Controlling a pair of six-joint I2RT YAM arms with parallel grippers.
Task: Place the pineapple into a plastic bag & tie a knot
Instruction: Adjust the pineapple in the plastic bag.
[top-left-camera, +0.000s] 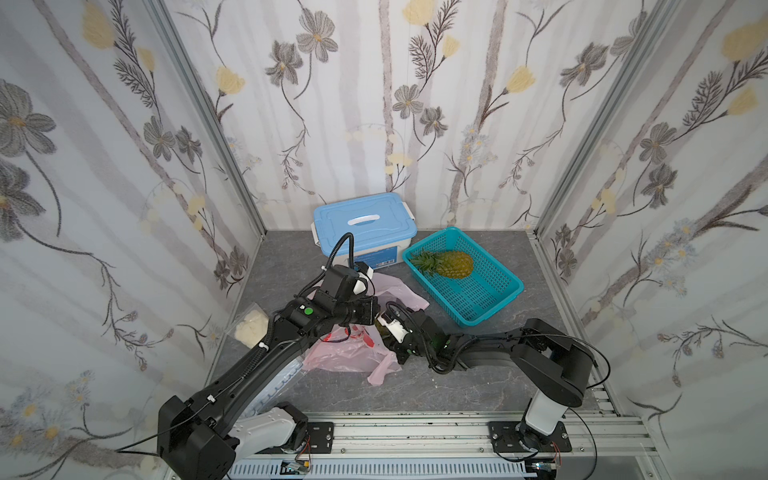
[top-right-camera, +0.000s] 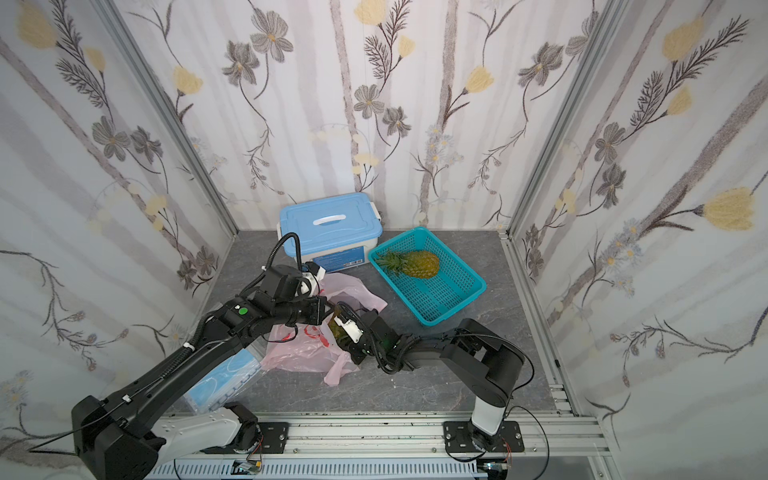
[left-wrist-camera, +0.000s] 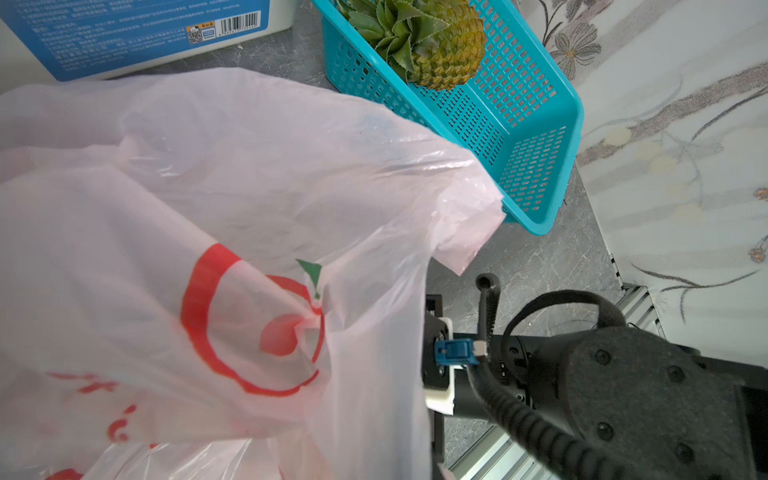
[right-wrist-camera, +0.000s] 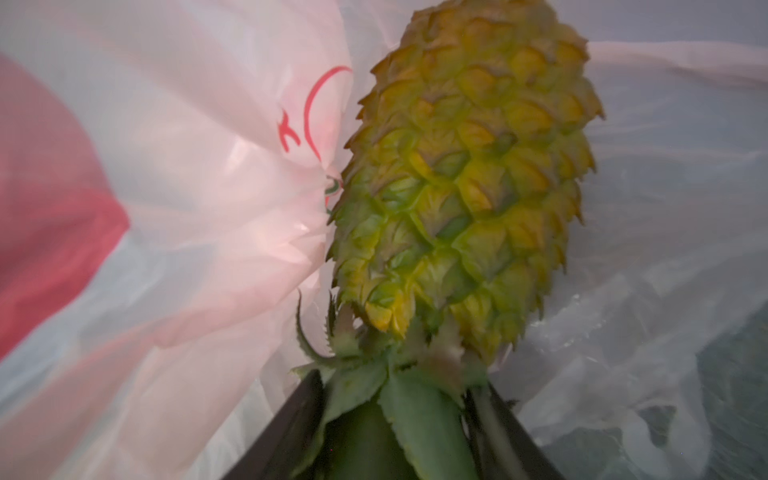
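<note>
- table (top-left-camera: 457, 386): grey marbled top, boxed in by walls on three sides. Most of the open room is the bare patch toward the front rail. The back is taken up by the blue-lidded box (top-left-camera: 365, 224) and the teal basket (top-left-camera: 498, 307).
- plastic bag (top-left-camera: 345, 357): sprawled mid-table under both arms. It's thin pink film, so imo it'll be floppy, slippery and easy to tear on the fruit's spikes. Best grabbed by the handles; one handle loop (top-left-camera: 380, 372) trails toward the front. No knot yet.
- pineapple (right-wrist-camera: 465, 178): body is inside the bag mouth with the film tented around it. Looks heavy-ish, rigid and prickly, and the crown is the obvious handle. A second pineapple (top-left-camera: 455, 264) lies in the basket, well apart.
- left gripper (top-left-camera: 371, 312): clamped closed, seemingly pinching the bag's rim up to hold the mouth open.
- right gripper (right-wrist-camera: 395, 388): fingers sit either side of the crown leaves, but I can't tell if they're actually squeezing.
- small stuff: packet of white lumps (top-left-camera: 249, 326) by the left wall, mask packet (top-right-camera: 224, 378) under the left arm. Tight spot for that elbow.
</note>
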